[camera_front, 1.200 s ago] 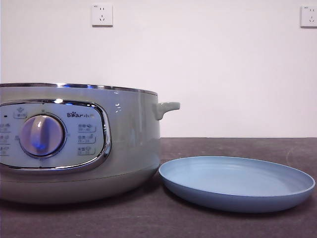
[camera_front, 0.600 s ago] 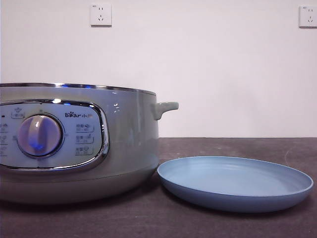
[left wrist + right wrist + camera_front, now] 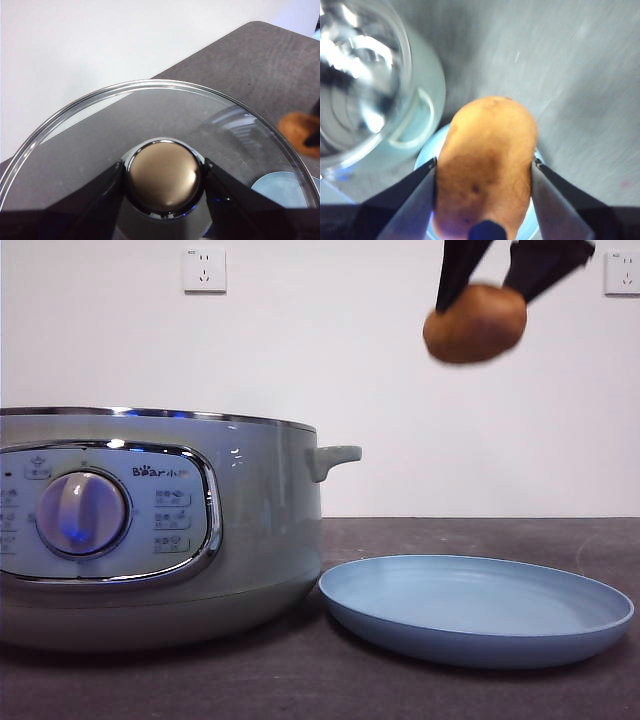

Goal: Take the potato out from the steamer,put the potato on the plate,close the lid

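Upper right of the front frame, the right gripper (image 3: pixel 490 285) clamps the lumpy orange-brown potato (image 3: pixel 475 323) above the shallow light-blue plate (image 3: pixel 477 610). The left gripper (image 3: pixel 163 175) grips the clear glass lid (image 3: pixel 90 130) by its knob.

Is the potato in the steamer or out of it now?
Out. The right hand holds the potato in the air above the plate, beside the steamer.

A glossy chrome rim and smooth pale enamel-like walls are shown on the steamer (image 3: pixel 260 530). The plate (image 3: pixel 476 610) is finished matt, the lid (image 3: pixel 100 130) is clear glass, and the potato (image 3: pixel 485 160) is smooth-skinned.
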Robot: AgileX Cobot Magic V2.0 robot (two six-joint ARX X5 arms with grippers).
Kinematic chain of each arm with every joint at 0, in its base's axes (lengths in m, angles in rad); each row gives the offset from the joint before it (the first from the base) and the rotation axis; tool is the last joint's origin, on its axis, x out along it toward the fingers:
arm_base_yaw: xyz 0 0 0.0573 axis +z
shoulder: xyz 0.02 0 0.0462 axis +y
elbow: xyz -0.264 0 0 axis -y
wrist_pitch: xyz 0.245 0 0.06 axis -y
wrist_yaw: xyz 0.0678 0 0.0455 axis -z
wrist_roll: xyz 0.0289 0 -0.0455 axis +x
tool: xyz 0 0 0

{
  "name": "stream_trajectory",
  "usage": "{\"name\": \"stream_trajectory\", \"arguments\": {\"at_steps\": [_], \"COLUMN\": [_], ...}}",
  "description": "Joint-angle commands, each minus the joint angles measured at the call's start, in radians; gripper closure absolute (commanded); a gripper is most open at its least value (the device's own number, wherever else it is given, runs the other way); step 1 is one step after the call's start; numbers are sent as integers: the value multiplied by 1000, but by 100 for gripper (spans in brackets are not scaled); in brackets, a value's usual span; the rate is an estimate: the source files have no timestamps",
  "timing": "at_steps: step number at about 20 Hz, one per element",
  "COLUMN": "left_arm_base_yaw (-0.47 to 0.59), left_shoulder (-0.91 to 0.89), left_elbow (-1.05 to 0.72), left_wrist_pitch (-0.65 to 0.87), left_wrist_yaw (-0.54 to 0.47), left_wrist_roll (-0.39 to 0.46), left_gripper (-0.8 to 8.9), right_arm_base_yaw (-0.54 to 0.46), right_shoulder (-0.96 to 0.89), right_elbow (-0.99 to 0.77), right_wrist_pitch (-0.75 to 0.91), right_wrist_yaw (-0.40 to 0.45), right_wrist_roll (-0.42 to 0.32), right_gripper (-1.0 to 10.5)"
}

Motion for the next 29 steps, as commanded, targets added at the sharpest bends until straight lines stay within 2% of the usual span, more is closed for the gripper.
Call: {"name": "stream_trajectory", "arguments": {"at_steps": [1,7,13,17,21,22,23,25,26,29], "left_arm_base_yaw": [1,1,1,1,1,1,1,1,1,1], "left_shoulder": [-13,-13,-13,-13,-13,-13,-13,-13,-13,-13], "left_elbow": [9,9,9,9,9,9,9,9,9,9], "left_wrist_pitch": [57,58,58,58,57,56,56,51,50,49], "left_wrist_yaw": [-2,-2,-2,-2,-2,-1,-1,-1,-1,0], "left_wrist_roll": [1,1,1,1,1,1,1,1,1,1], "left_gripper": [822,822,822,822,822,822,822,822,822,822], "right_arm_base_yaw": [22,90,107,107,107,107,107,107,107,107], "right_shoulder": [4,4,5,5,5,5,5,5,5,4], "right_elbow": [-102,-381,-611,-678,-679,-679,-679,-679,-679,-678], "right_wrist_pitch": [55,265,492,538,539,538,538,534,533,531], "right_wrist_yaw": [-20,-16,-8,45,40,40,40,41,41,40], "right_wrist_roll": [19,73,123,129,129,129,129,130,130,130], "right_gripper": [958,959,959,958,940,923,840,577,508,501]}}
